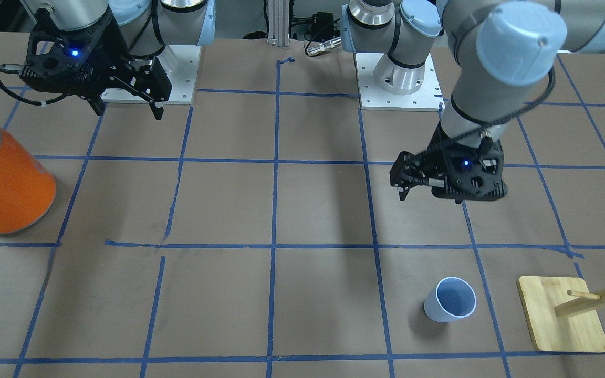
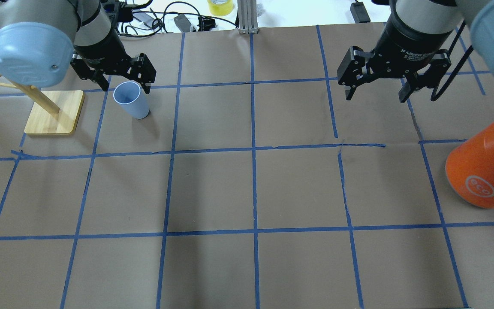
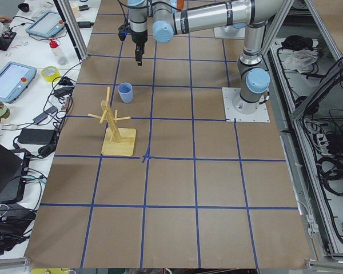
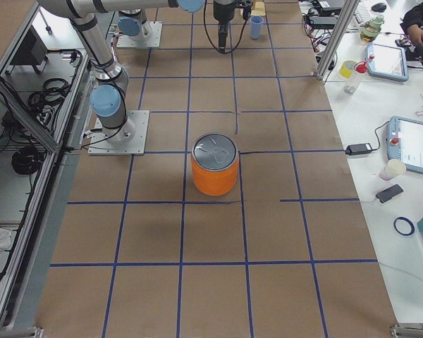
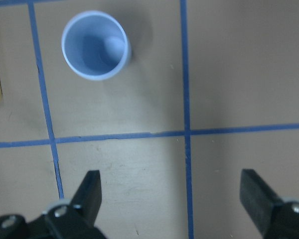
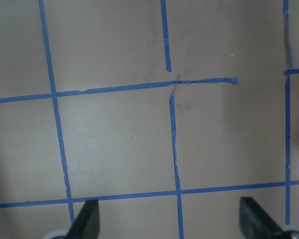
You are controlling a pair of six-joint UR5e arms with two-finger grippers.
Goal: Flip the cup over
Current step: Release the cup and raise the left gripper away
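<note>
The pale blue cup [image 1: 450, 299] stands upright, mouth up, on the brown table; it also shows in the overhead view [image 2: 131, 99], the left side view [image 3: 125, 92] and the left wrist view [image 5: 94, 46]. My left gripper [image 1: 405, 191] hovers above the table on the robot's side of the cup, open and empty, apart from it. In the left wrist view [image 5: 172, 199] the cup lies ahead of the fingers and off to the left. My right gripper [image 2: 376, 92] is open and empty over bare table, far from the cup; it also shows in its own wrist view [image 6: 170, 224].
A large orange canister [image 2: 483, 171] with a silver lid stands well in from the table edge, on my right side. A wooden peg stand [image 2: 54, 112] on a square base sits just beside the cup, on its outer side. Blue tape lines grid the table.
</note>
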